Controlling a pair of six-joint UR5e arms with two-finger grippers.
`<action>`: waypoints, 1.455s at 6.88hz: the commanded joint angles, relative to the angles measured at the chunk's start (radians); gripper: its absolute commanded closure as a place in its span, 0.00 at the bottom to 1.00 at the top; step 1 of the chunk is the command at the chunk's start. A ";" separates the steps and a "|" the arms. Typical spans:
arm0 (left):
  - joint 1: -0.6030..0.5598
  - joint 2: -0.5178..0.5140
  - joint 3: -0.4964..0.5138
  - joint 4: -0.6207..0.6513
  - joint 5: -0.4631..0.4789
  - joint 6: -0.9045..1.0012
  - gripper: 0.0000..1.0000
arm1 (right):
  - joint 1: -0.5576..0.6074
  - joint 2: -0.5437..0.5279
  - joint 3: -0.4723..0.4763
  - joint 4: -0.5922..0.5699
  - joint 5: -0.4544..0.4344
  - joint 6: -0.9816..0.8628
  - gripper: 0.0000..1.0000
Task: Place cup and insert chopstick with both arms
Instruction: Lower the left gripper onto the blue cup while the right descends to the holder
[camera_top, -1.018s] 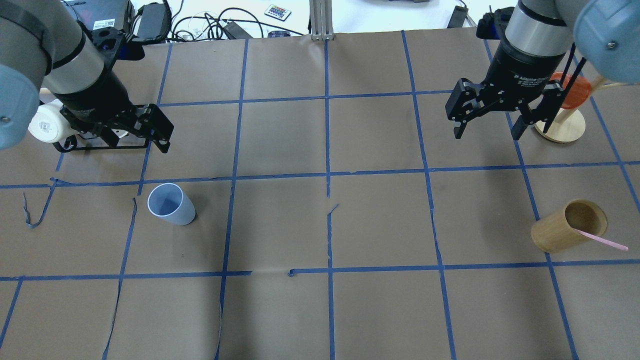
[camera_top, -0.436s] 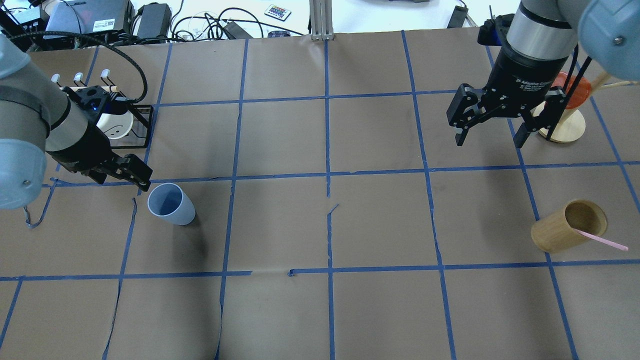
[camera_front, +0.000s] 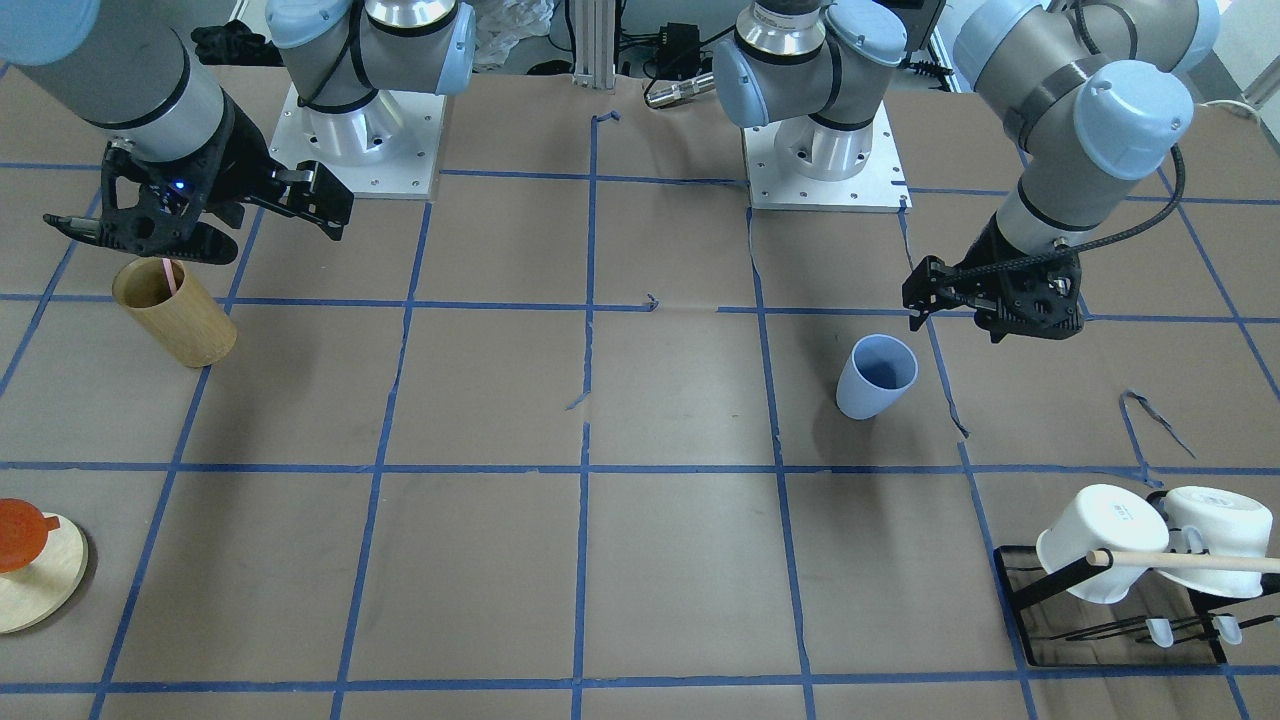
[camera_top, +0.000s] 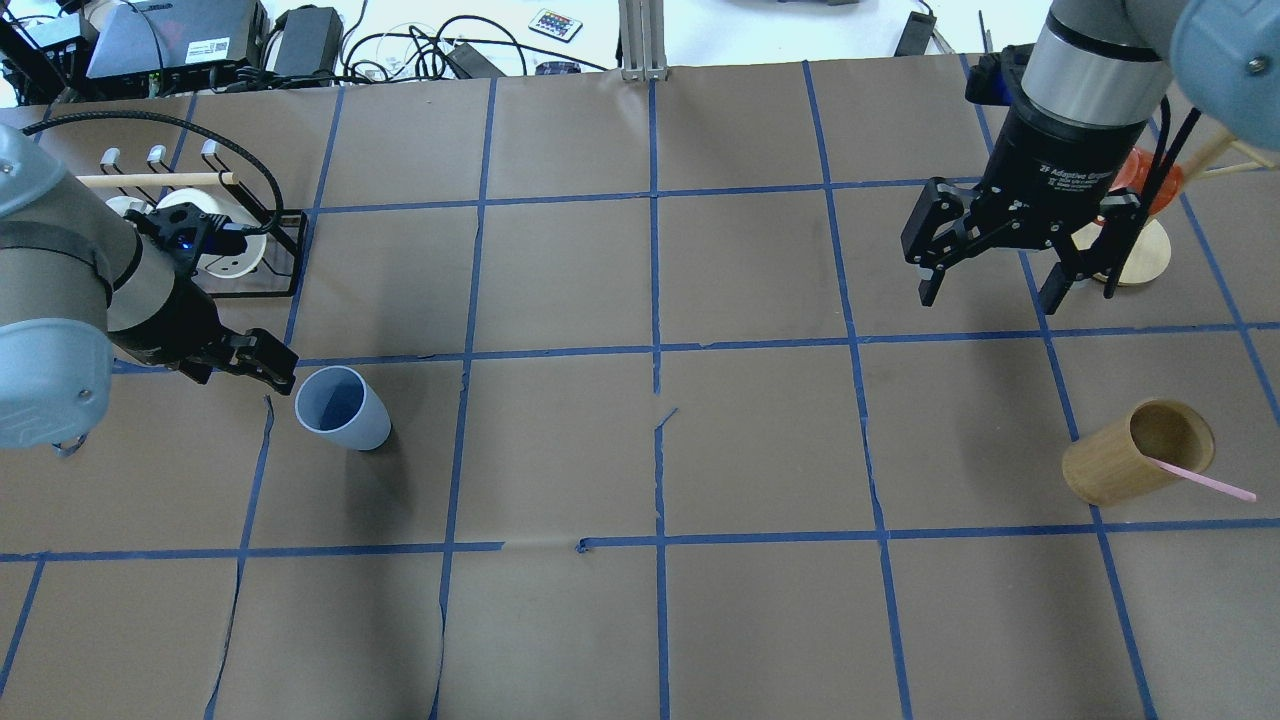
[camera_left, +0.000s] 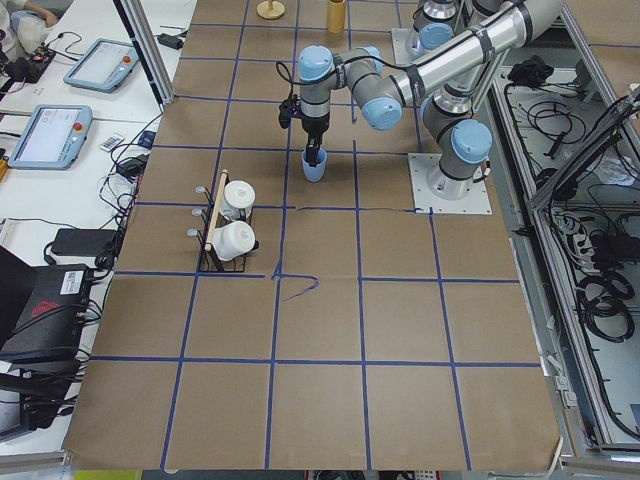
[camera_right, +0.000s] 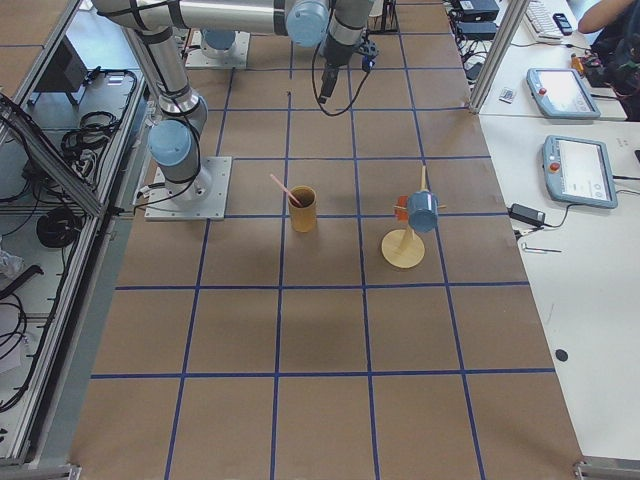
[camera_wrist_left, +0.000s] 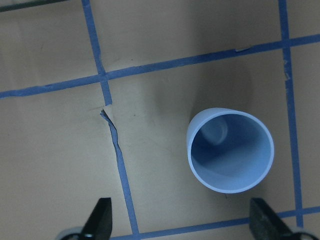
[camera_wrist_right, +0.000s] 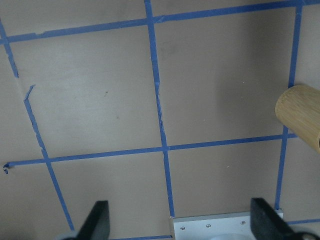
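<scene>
In the front-facing view, the blue cup (camera_front: 877, 378) is seen upright right of centre. The left gripper (camera_front: 985, 305) is hung just up and right of it, jaws spread and empty, presumably readied for a grasp from above. At upper left, the right gripper (camera_front: 195, 235) is held wide open and empty above the bamboo holder (camera_front: 175, 312), where the pink chopstick (camera_front: 167, 275) leans.

In the overhead view, the cup is found at centre left, near the left gripper but apart from it. The chopstick is shown jutting from the holder at lower right.

In the left wrist view, the cup lies toward the fingertip (camera_wrist_left: 262, 220) at lower right, so it is not centred. In the right wrist view, only the holder's side is caught at the right edge.
</scene>
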 joint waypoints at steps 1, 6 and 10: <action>0.001 -0.028 -0.035 0.058 -0.005 -0.079 0.05 | -0.062 0.000 0.002 0.063 -0.001 0.008 0.00; -0.008 -0.080 -0.142 0.204 -0.038 -0.188 0.30 | -0.306 0.015 0.019 0.171 -0.014 -0.010 0.00; -0.043 -0.100 -0.127 0.213 -0.041 -0.391 1.00 | -0.414 0.067 0.142 0.139 -0.183 -0.042 0.00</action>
